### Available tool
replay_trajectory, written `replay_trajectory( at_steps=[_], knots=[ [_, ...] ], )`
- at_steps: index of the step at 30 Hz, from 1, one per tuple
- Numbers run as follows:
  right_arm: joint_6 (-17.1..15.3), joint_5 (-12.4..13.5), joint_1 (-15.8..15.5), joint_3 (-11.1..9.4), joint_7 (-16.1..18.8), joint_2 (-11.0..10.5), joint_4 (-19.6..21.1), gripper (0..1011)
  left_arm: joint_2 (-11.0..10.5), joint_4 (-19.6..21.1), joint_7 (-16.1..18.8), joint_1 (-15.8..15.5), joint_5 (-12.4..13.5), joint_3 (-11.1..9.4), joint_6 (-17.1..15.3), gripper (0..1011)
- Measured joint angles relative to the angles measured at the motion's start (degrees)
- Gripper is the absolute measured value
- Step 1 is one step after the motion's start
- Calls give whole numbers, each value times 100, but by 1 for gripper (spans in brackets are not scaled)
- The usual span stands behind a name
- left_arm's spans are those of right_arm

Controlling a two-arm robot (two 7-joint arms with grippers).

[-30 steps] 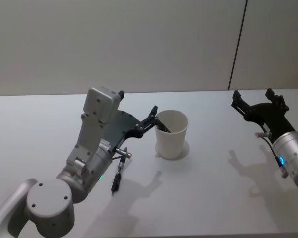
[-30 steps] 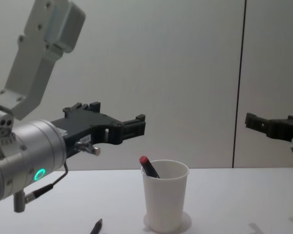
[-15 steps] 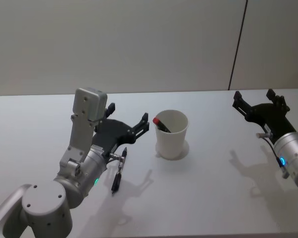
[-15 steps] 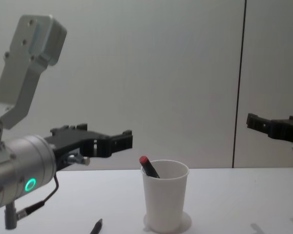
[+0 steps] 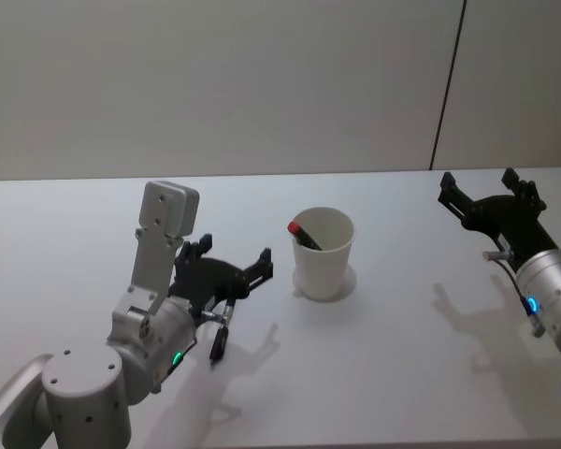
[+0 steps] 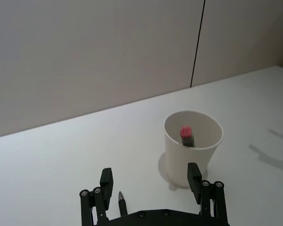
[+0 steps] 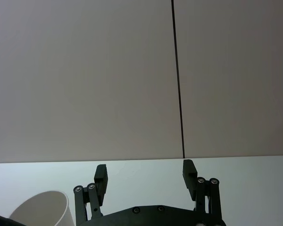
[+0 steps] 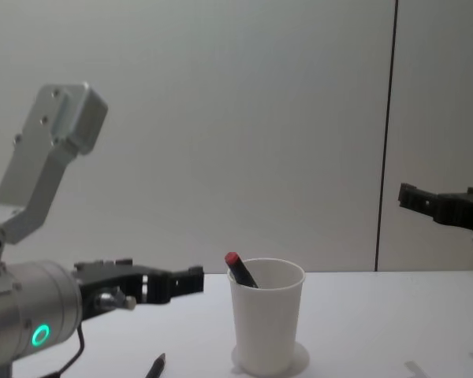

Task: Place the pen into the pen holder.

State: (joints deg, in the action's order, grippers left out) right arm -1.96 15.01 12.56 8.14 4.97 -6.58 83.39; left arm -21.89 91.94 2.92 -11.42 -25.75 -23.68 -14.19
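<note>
Your left gripper (image 5: 235, 253) hangs low over the white table (image 5: 402, 355), near the plain white paper cup (image 5: 323, 253) (pen holder) on its left; fingers spread wide, nothing btwn them; the dark pen w/ red end (image 5: 302, 234) stands tilted inside the cup, red end above the rim; a second dark pen (image 5: 217, 346) lies flat below the gripper; your right gripper (image 5: 478, 182), likewise spread & empty, sits well apart at far right.
</note>
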Motion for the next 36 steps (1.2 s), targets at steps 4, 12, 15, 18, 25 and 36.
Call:
replay_trajectory(
  at_steps=[4,12,15,18,25,36],
  knots=[
    [0,0,-2,0,0,0,2,1001,14,-62,-14,-8,-45,4,-213,1004],
    [0,0,-4,0,0,0,4,1001,37,-187,-18,-5,-100,4,-545,1004],
    [0,-1,-4,0,0,0,4,1001,44,-240,-16,2,-104,4,-655,1004],
    [1,-1,-4,0,0,0,4,1001,48,-273,-12,6,-104,5,-721,1004],
    [1,-1,-4,0,0,0,4,1001,56,-353,33,20,-84,9,-888,1004],
    [1,-1,-3,0,0,0,3,1001,69,-494,90,34,4,16,-1118,1004]
  ],
)
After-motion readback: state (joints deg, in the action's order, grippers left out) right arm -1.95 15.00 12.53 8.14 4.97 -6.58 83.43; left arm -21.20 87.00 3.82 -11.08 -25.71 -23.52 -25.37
